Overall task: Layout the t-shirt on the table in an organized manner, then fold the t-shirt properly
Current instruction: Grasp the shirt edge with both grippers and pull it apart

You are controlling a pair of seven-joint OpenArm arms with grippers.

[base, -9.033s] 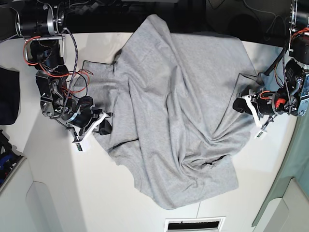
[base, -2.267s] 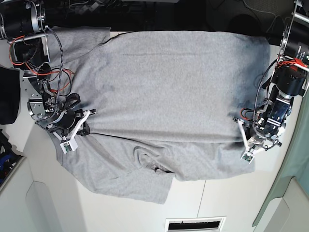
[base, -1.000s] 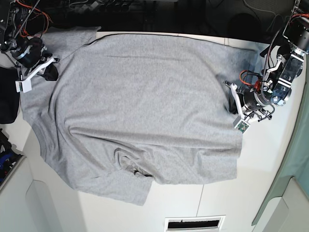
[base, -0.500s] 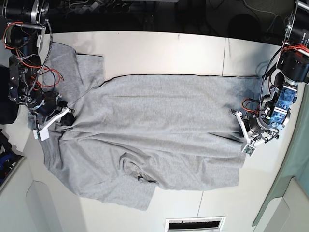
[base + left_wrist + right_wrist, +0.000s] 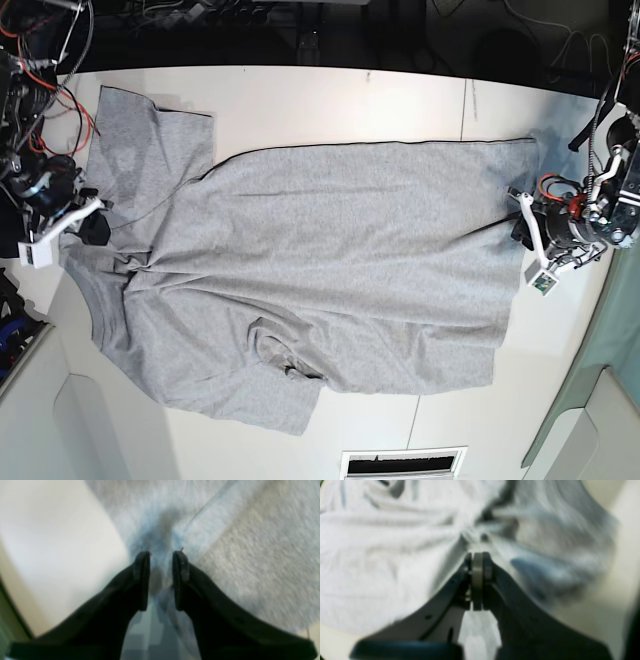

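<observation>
The light grey t-shirt (image 5: 330, 250) lies spread across the white table (image 5: 330, 105), plain side up, with no lettering showing. One sleeve (image 5: 150, 130) lies flat at the far left and the other (image 5: 285, 365) is crumpled near the front. My left gripper (image 5: 522, 225) is at the shirt's right edge, and in the left wrist view it (image 5: 161, 557) is open above the cloth (image 5: 250, 555). My right gripper (image 5: 92, 228) is at the shirt's left edge, and in the right wrist view it (image 5: 477, 557) is shut and empty above the cloth (image 5: 382, 555).
A dark strip with cables (image 5: 300, 30) runs along the table's far edge. A thin seam (image 5: 465, 100) crosses the table on the right. A pale grey-green panel (image 5: 610, 400) stands at the right, and a white vent (image 5: 405, 463) sits at the front edge.
Both grippers have moved outward, the left one to the right and the right one to the left. The shirt is stretched wider, and its far edge sits a little farther back.
</observation>
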